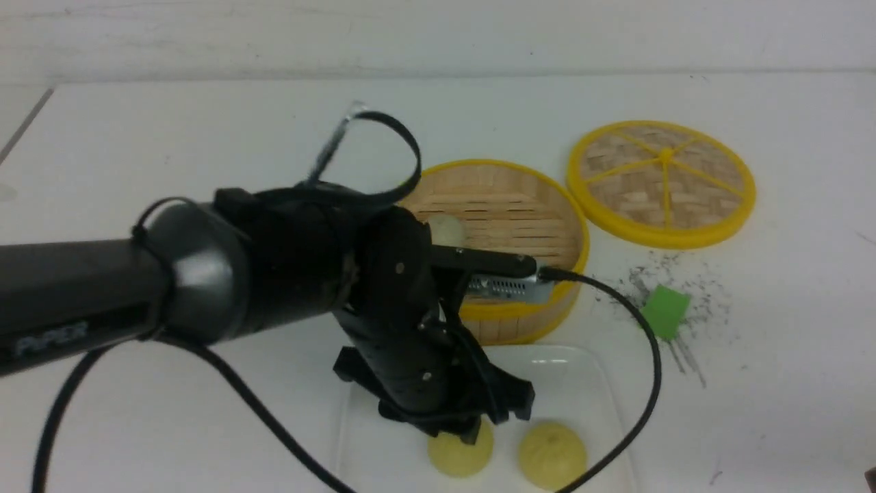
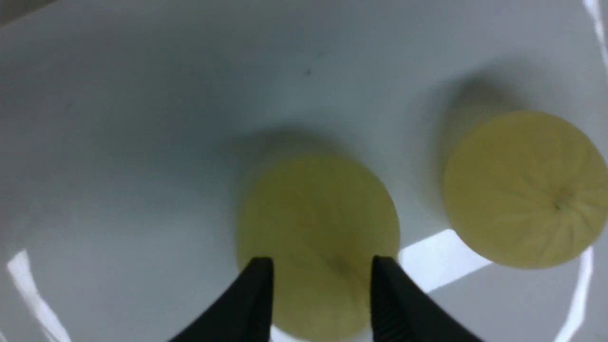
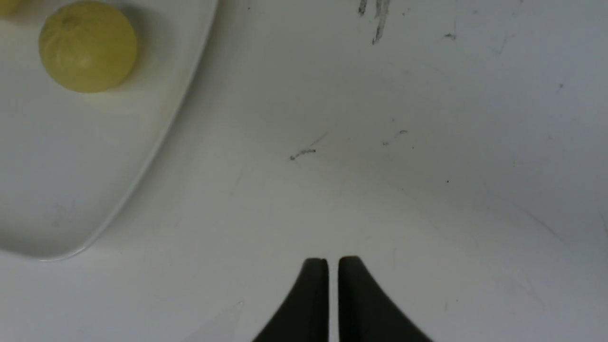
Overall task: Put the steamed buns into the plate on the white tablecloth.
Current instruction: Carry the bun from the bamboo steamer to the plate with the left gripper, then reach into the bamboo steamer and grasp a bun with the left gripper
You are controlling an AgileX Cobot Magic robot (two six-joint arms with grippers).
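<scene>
The white plate (image 1: pixel 582 383) lies on the white tablecloth (image 1: pixel 171 137) at the front, and holds two pale yellow buns. One bun (image 1: pixel 457 457) sits right under my left gripper (image 1: pixel 472 433), the other (image 1: pixel 551 454) lies to its right. In the left wrist view the left gripper (image 2: pixel 323 262) is open, its fingertips (image 2: pixel 260 285) just above the near bun (image 2: pixel 318 218), with the second bun (image 2: pixel 522 190) beside it. The off-white bun (image 1: pixel 446 229) sits in the bamboo steamer (image 1: pixel 520 205). My right gripper (image 3: pixel 332 261) is shut and empty over bare tablecloth, beside the plate (image 3: pixel 118 180).
The yellow-rimmed woven lid (image 1: pixel 660 181) lies flat to the right of the steamer. A small green block (image 1: pixel 665 311) sits among dark scuff marks in front of the lid. My left arm and its cable (image 1: pixel 650 383) hang over the steamer's front and the plate.
</scene>
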